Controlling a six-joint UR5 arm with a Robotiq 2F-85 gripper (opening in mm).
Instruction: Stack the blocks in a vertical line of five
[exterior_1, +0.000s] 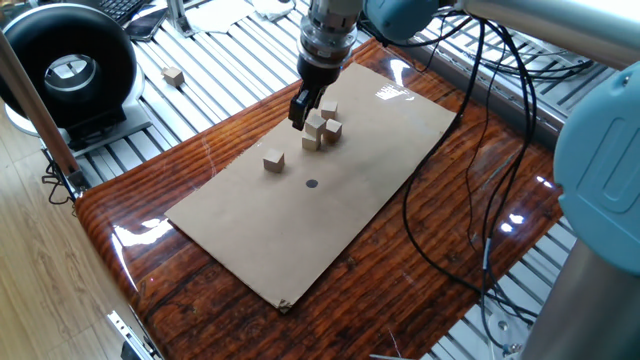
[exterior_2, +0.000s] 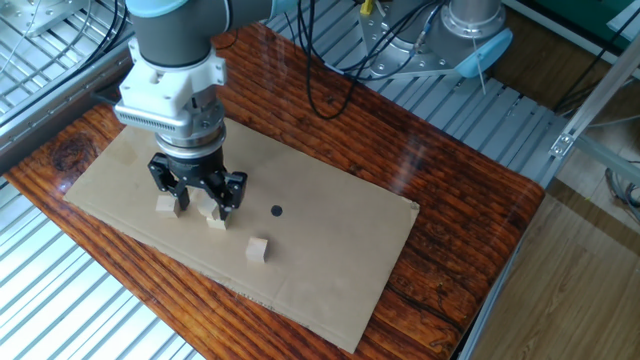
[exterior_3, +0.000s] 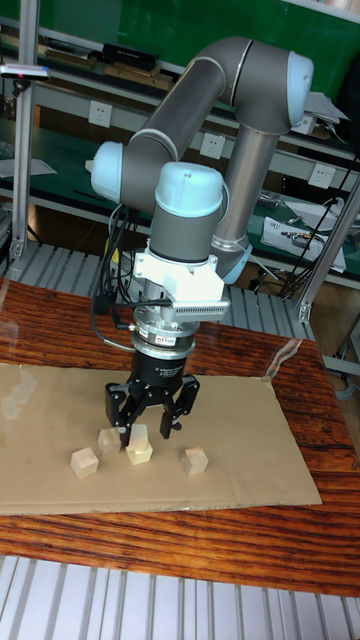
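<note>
Two blocks form a short stack (exterior_1: 313, 133) (exterior_2: 213, 214) (exterior_3: 138, 444) on the cardboard. My gripper (exterior_1: 300, 113) (exterior_2: 199, 199) (exterior_3: 146, 424) hangs open just over it, fingers straddling the upper block without clamping it. Two more blocks (exterior_1: 328, 108) (exterior_1: 333, 130) lie right beside the stack. A single block (exterior_1: 272, 161) (exterior_2: 258, 250) lies apart, nearer the cardboard's middle. In the tall fixed view, loose blocks (exterior_3: 84, 463) (exterior_3: 108, 440) (exterior_3: 193, 461) sit left and right of the stack.
The cardboard sheet (exterior_1: 250, 230) carries a small dark spot (exterior_1: 311, 184) (exterior_2: 277, 211). A further cube (exterior_1: 174, 75) lies off the table on the metal slats. A black round device (exterior_1: 65, 70) stands at the left. Black cables (exterior_1: 480, 150) drape over the right side.
</note>
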